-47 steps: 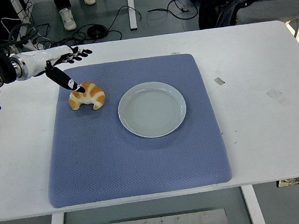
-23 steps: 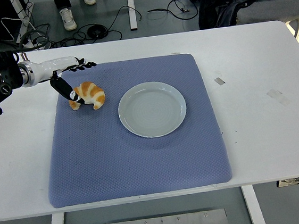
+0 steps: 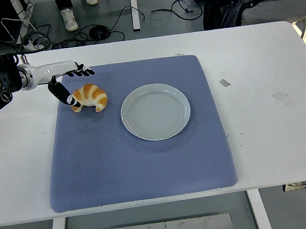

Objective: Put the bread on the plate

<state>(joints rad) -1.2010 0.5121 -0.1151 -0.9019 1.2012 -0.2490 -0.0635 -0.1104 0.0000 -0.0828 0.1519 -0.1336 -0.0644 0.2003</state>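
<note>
A golden croissant-shaped bread lies on the blue mat, left of the pale round plate. The plate holds nothing. My left hand comes in from the left edge and sits at the bread's left end. Its fingers are spread out flat behind the bread, and the thumb points down and touches the bread's left tip. The hand is open and grips nothing. The right arm is out of view.
The mat covers the middle of the white table. Small tape marks sit on the table right of the mat. Cables and a person's feet show on the floor beyond the far edge.
My left hand has drawn back to the left; its thumb slid off the top of the bread to its left tip. The bread did not move.
</note>
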